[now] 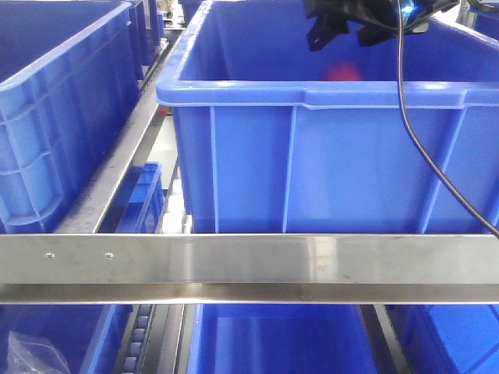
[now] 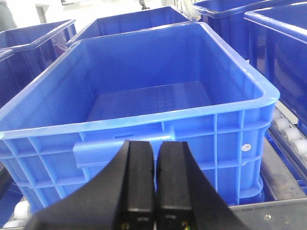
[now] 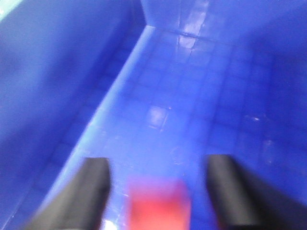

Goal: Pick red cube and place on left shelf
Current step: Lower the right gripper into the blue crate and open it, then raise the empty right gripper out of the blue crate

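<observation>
The red cube shows blurred between my right gripper's two dark fingers, with a gap on each side, over the floor of a blue crate. The jaws stand wide open. In the front view the same gripper hangs over the large blue crate, and the cube shows as a red spot just below it inside the crate. The crate stands on the steel shelf, behind its front rail. My left gripper is shut and empty, facing the wall of another blue crate.
More blue crates stand left and below. A black cable hangs down the crate's front. A steel side rail runs between the crates. Roller tracks lie beside the crate in the left wrist view.
</observation>
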Controlling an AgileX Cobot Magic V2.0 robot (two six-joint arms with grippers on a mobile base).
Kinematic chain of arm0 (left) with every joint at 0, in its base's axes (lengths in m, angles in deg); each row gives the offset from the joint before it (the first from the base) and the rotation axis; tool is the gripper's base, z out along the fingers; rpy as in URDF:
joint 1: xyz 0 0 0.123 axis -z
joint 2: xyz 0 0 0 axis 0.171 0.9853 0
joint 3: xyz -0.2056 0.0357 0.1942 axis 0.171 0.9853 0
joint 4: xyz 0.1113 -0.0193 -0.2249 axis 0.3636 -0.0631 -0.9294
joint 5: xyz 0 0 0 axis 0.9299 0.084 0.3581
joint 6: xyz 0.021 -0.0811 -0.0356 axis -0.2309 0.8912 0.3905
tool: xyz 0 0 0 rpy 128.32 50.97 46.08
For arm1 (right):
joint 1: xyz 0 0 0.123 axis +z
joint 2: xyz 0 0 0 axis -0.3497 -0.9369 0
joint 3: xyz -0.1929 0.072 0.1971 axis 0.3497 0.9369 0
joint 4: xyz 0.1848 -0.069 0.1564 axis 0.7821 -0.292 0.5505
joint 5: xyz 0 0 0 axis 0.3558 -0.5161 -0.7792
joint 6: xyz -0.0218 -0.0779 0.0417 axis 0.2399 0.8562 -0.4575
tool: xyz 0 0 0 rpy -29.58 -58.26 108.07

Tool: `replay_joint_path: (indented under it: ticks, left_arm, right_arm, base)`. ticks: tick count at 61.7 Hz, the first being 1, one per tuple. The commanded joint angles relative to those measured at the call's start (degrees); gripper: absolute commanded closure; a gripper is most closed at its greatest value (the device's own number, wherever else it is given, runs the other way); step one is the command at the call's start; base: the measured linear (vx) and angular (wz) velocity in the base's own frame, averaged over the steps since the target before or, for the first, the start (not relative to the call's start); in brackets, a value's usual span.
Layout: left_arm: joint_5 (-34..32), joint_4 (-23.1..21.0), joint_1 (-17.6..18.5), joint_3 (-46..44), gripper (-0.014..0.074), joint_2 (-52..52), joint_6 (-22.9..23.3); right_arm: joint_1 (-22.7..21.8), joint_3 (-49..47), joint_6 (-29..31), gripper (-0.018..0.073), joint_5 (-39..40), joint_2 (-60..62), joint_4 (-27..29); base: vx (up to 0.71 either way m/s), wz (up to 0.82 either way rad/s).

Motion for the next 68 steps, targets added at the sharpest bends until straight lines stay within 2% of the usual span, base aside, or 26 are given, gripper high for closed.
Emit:
replay_joint_path:
  ticks: [1, 23, 28, 40, 44, 57, 68]
  left_arm:
    - [-5.16, -0.27, 0.38, 1.26, 0.0491, -0.02, -0.03]
    - [-5.16, -0.27, 0.38, 1.26, 0.0491, -0.02, -0.03]
    - [-5.16, -0.27, 0.38, 1.26, 0.0491, -0.02, -0.03]
    - [-5.16, -0.27, 0.38, 1.26, 0.0491, -0.02, -0.03]
    - [-5.16, -0.27, 0.38, 1.26, 0.0491, -0.02, -0.03]
    - [-5.16, -0.27, 0.38, 1.26, 0.0491, -0.02, -0.03]
    - [-5.16, -0.27, 0.38, 1.26, 0.0491, -0.02, -0.03]
  right_arm:
    - [-0.35, -2.11, 0.15, -0.0034, 4.32, 2.36, -0.65]
    - [-0.35, -2.11, 0.15, -0.0021, 4.09, 2.57, -0.65]
    - [-0.35, -2.03, 0.15, 0.0067, 4.09, 3.08, -0.65]
    - [-1.05, 0.61, 0.15, 0.0523, 4.63, 7.43, -0.65]
    - [-1.71, 2.92, 0.15, 0.0491, 5.25, 9.22, -0.65]
    - [-5.33, 11.70, 0.15, 0.0503, 6.31, 17.84, -0.65]
    - [-9.60, 21.27, 0.15, 0.0503, 10.38, 28.71, -0.65]
  base:
    - [0.00, 0.00]
    - [0.00, 0.00]
    - [0.00, 0.00]
    - [0.00, 0.00]
    - [0.00, 0.00]
    - [0.00, 0.00]
    - [0.00, 0.00]
